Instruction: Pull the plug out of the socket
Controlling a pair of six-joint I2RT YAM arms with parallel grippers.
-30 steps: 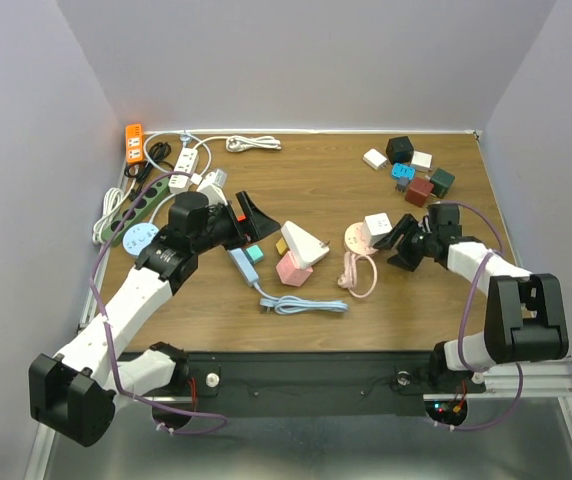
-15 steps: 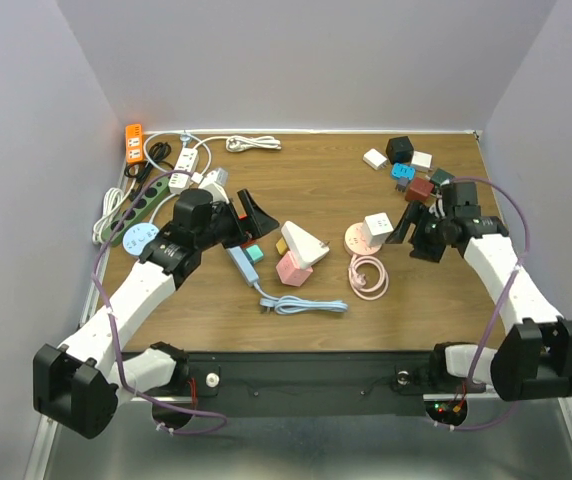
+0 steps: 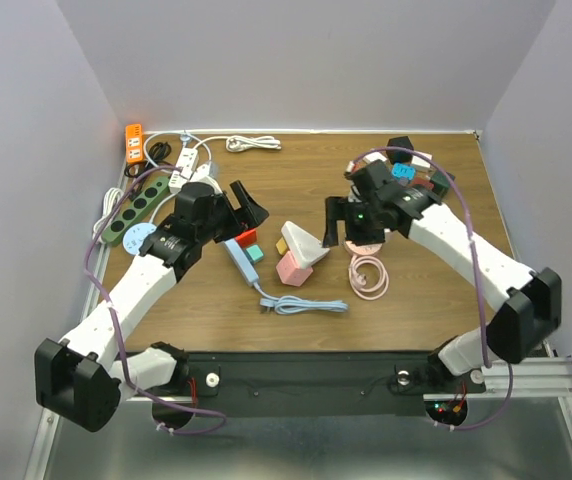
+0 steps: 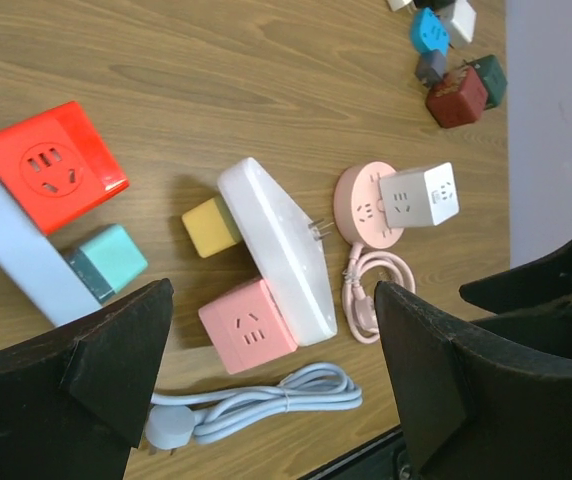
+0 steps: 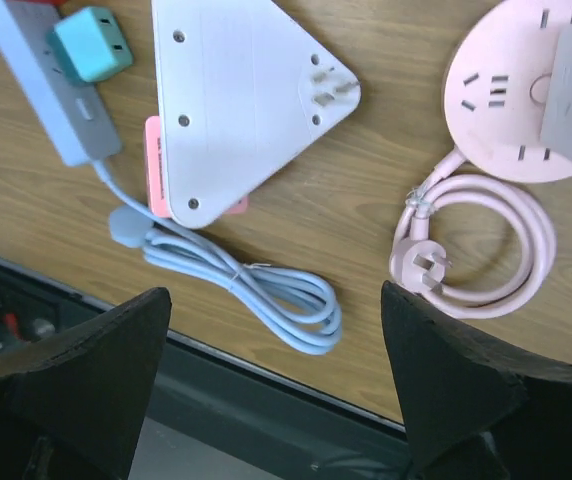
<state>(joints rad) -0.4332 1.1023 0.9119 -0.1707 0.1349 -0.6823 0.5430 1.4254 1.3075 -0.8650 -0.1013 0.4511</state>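
Observation:
A white triangular plug adapter [image 3: 303, 243] rests against a pink cube socket [image 3: 291, 269] at mid table; both show in the left wrist view [image 4: 276, 245], [image 4: 248, 327] and the right wrist view [image 5: 236, 100], [image 5: 156, 165]. A white cube plug [image 4: 421, 197] sits on a round pink socket [image 4: 364, 205]. My left gripper [image 3: 249, 215] is open and empty, just left of the adapter. My right gripper [image 3: 338, 222] is open and empty, just right of it. Both hover above the table.
A light blue power strip [image 3: 241, 260] holds a teal cube [image 4: 106, 262] and a red cube [image 4: 51, 165]; its coiled cord [image 3: 301, 305] lies near the front. A yellow cube [image 4: 211, 226], a pink cord [image 3: 368, 275], several adapters at back right [image 3: 416, 170] and power strips at back left [image 3: 141, 205].
My right arm has swung left from the table's right side to beside the white adapter, covering part of the round pink socket. My left gripper has shifted slightly farther back.

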